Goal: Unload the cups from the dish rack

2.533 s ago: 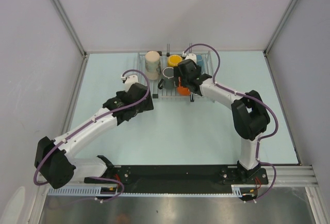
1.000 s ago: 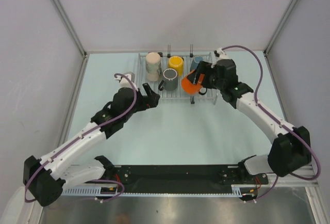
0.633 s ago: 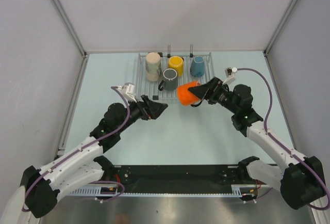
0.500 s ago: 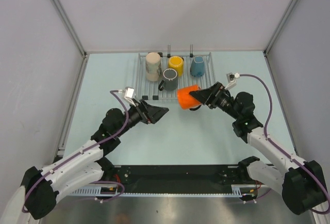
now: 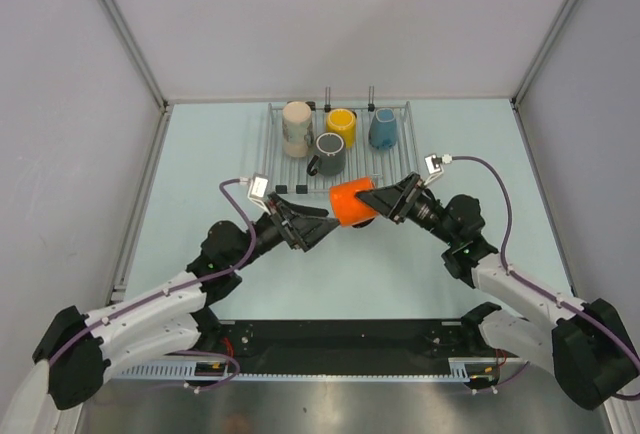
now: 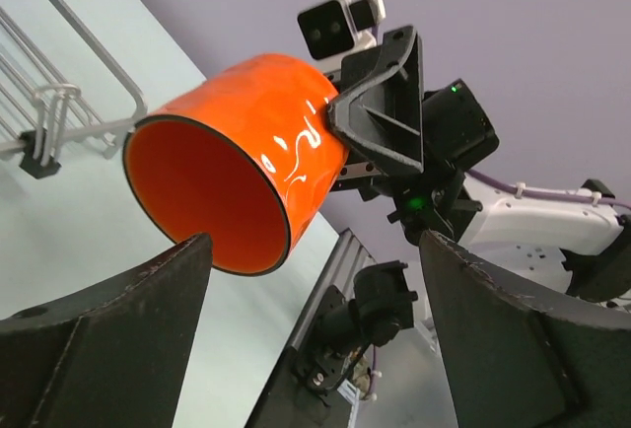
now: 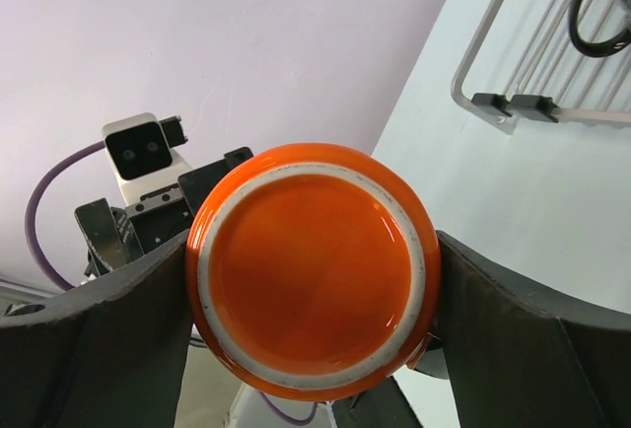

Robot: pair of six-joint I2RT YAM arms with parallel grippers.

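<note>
Lifted clear of the flat silver wire dish rack (image 5: 400, 159), a glossy orange ceramic mug (image 5: 350, 202) hangs sideways over the pale bench (image 5: 200, 154), clamped in the right jaws. The left jaws gape empty at its mouth. Four other mugs (image 5: 330, 151) sit in the rack, yet to be unloaded.

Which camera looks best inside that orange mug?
The left wrist view: the orange mug faces it mouth-first, interior visible. The right wrist view shows only its base, the overhead view only its outer side.

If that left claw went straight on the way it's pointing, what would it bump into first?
The orange cup, held sideways by the right gripper; its open mouth faces the left gripper, seemingly just ahead.
</note>
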